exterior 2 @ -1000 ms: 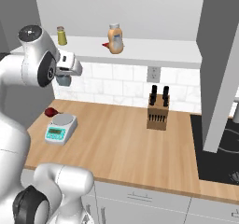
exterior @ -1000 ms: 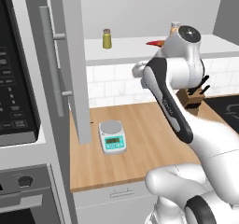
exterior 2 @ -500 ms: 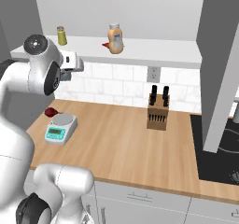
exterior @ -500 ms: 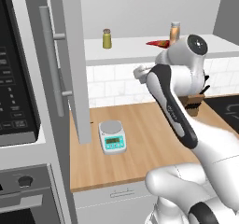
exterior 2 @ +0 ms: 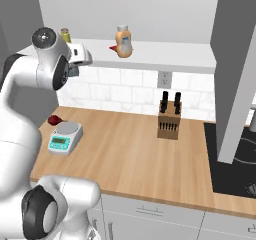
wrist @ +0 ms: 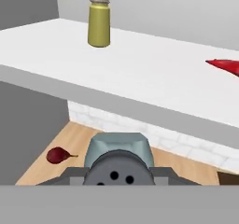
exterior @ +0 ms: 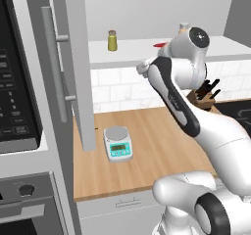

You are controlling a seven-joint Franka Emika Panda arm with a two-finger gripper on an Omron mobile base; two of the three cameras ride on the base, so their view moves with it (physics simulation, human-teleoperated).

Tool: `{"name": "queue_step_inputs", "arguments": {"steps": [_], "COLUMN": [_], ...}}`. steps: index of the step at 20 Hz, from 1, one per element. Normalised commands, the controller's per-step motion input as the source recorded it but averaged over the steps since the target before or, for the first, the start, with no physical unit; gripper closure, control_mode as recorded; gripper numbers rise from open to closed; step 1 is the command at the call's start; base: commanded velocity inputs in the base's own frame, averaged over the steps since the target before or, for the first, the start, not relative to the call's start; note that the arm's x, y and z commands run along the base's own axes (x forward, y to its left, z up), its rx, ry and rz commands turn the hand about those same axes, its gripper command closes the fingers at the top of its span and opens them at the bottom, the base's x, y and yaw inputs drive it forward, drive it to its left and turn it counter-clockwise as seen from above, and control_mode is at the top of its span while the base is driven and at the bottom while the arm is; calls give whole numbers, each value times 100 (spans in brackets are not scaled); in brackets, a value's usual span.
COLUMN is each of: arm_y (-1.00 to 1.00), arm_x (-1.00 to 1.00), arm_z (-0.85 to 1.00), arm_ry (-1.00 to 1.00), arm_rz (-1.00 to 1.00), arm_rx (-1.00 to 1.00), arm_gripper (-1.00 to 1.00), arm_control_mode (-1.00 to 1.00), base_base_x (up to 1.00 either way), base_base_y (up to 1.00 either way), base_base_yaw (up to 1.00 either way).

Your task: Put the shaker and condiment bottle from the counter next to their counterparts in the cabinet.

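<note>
— What's the hand got, closest in?

— The gripper [wrist: 119,178] is clamped on the shaker [wrist: 119,158] — in the hand view its pale blue-grey body and dark holed cap sit right between the dark finger tips, held below the front lip of the cabinet [wrist: 140,73] shelf board.

— And under it?

— The counter [exterior 2: 130,154], light-brown planks. A small dark red fruit [wrist: 57,155] lies on it near the wall, and in the right base view it sits just behind a white kitchen scale [exterior 2: 65,136] with a teal front. Further along the worktop stands a wooden knife block [exterior 2: 168,122] with black handles, well apart from the scale.

— Where is the arm itself?

— Raised high. In the right base view the white hand [exterior 2: 78,54] is level with the shelf edge, at its left end. From the left base view the elbow covers part of the shelf, and the tall grey door [exterior: 73,67] with its bar handle stands open beside the scale.

— What's already up on the shelf?

— The olive-yellow jar [wrist: 99,19] with the tan cap, upright towards the back. Off to the side, well apart from it, lies the red pointed chili pepper [wrist: 225,66]. The condiment bottle [exterior 2: 123,41] — orange-tan, pale cap — stands upright on the shelf too, touching or just beside the red pepper; I can't tell which.
</note>
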Motion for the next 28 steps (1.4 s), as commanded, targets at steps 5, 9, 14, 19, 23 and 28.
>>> {"name": "queue_step_inputs", "arguments": {"steps": [5, 9, 14, 19, 23, 28], "arm_y": [11, 7, 9, 5, 3, 0], "arm_x": [8, 6, 11, 2, 0, 3], "arm_z": [53, 44, 16, -4, -13, -23], "arm_ry": [0, 0, 0, -4, 0, 0], "arm_rz": [0, 0, 2, 8, 8, 5], "arm_rx": [-14, -14, -11, -3, 0, -1], "arm_gripper": [100, 100, 100, 100, 100, 100], "arm_control_mode": [-100, -100, -100, -100, -100, -100], "base_base_x": [0, 0, 0, 0, 0, 0], "base_base_y": [0, 0, 0, 0, 0, 0], "base_base_yaw": [0, 0, 0, 0, 0, 0]}}
